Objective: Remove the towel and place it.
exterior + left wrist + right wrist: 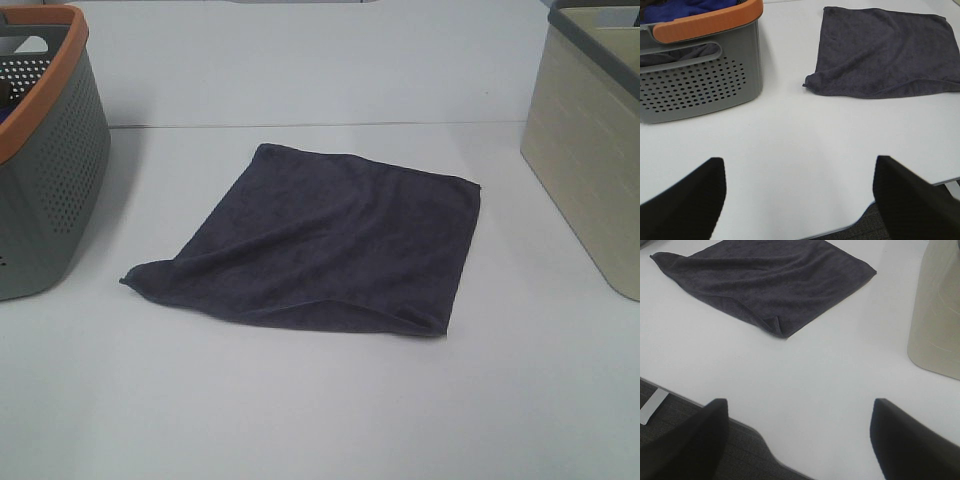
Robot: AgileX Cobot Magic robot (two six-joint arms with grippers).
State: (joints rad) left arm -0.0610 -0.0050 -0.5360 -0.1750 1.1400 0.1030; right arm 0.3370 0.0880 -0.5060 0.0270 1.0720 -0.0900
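Tabletop (320, 400): white, wide, carrying everything in view, with a seam line across the far part.

Beige bin (590, 150) at the right edge of the high view: tall, smooth-walled, dark rim on top, cut off by the frame. Well apart from the towel. Seen also from the right wrist (937, 310) as a pale curved wall.

Grey basket (45, 170) at the left edge of the high view: perforated sides, orange rim, handle slot near the top. Blue cloth (695, 7) heaped inside, visible from the left wrist, along with something darker behind the handle slot.

Towel (330, 235) between basket and bin, lying on the tabletop, dark charcoal with a purple cast. Spread nearly flat and roughly square, turned slightly askew. Near left corner bunched into a small raised point; near edge lifted in a soft ridge, with a small fold at the near right corner. Touching neither basket nor bin. Not held by anything.

Left end effector (799, 200): two black fingers (690, 205) spread wide, hovering above bare tabletop near its front edge, well short of the towel (885, 50), basket (700, 85) off to one side. Nothing between the fingers.

Right end effector (797, 440): likewise spread wide, black fingers (912, 440) empty, poised over the tabletop's front edge, towel (765, 280) ahead and apart.
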